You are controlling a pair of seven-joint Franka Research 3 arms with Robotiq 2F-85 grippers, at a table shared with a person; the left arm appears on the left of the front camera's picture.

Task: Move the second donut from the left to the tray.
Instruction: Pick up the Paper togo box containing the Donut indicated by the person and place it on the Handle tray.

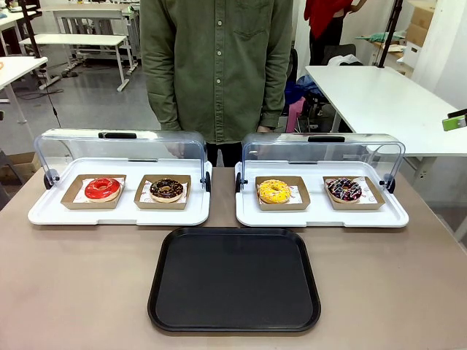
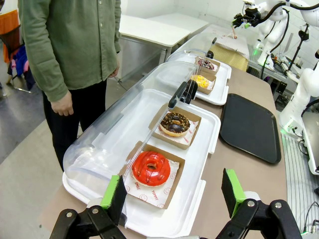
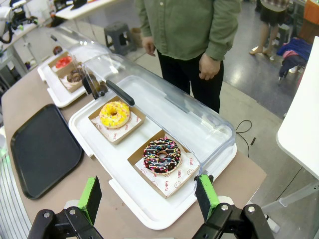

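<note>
Across the table (image 2: 238, 167), chocolate donut (image 2: 174, 123) lies well beyond the empty, wide-open left claw (image 2: 173, 177).

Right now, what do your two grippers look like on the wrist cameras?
They look alike. The left gripper and the right gripper each have two black jointed fingers with silver pivot bolts and flat bright-green pads at the tips.

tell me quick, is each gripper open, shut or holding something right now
Left gripper: open, holding nothing.
Right gripper: open, holding nothing.
</note>
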